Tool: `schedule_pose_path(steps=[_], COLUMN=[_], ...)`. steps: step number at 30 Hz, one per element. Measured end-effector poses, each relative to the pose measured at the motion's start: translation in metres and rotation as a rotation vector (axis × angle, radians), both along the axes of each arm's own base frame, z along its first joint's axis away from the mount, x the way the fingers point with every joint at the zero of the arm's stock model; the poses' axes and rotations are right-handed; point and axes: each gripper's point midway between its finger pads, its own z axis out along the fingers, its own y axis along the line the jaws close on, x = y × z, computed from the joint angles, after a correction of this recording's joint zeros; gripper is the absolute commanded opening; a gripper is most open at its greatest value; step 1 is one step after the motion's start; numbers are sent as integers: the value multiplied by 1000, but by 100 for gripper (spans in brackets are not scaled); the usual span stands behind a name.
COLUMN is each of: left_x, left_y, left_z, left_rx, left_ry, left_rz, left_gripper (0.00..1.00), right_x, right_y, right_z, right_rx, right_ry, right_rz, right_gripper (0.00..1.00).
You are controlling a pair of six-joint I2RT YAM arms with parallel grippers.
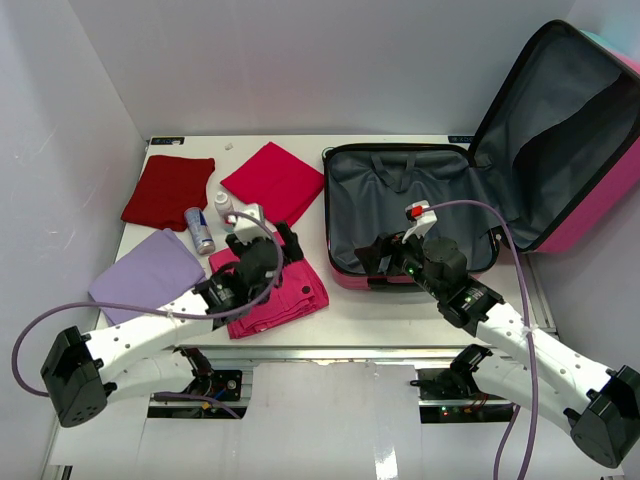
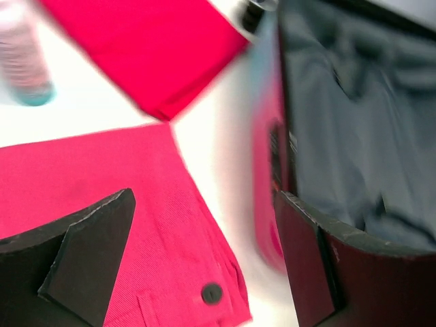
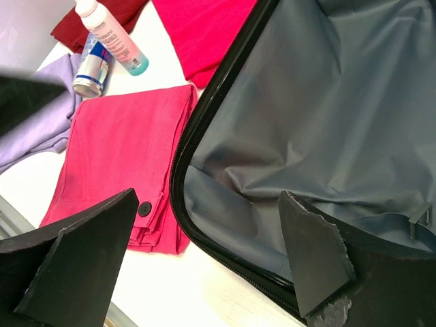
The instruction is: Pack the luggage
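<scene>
Pink garment [image 1: 290,297] clear of luggage [image 1: 390,205] rim

Pink hard-shell luggage [image 1: 400,215], lid open and upright, grey lining, right side.

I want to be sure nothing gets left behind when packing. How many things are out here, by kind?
Folded clothes: 4 (dark red cloth, red cloth, lavender cloth, pink garment)
can: 1
bottle: 1
luggage, lid open: 1
Total: 7
</scene>
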Motion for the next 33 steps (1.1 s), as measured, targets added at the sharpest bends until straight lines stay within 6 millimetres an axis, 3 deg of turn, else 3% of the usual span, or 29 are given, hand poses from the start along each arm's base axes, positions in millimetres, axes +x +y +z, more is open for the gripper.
schedule_pose_path(steps=[5, 8, 16, 27, 33], left_x=[-3, -16, -45, -50, -60], left_y=[61, 80, 96, 116, 130], left_z=[-20, -39, -106, -122, -144], left_rx=[-50, -67, -18, -18, 0], left_ry=[110, 166, 356, 410, 461], left_rz=[183, 242, 300, 383, 417], left_gripper=[95, 95, 94, 94, 93], right_x=[0, -1, -4, -6, -6], right_y=[1, 1, 2, 0, 0], right_z=[-4, -7, -8, -11, -12], right_rx=[-7, -10, -9, -19, -23], right_ry=[13, 27, 36, 47, 52], right_rz=[-1, 4, 17, 16, 16], right_gripper=[90, 90, 90, 90, 90])
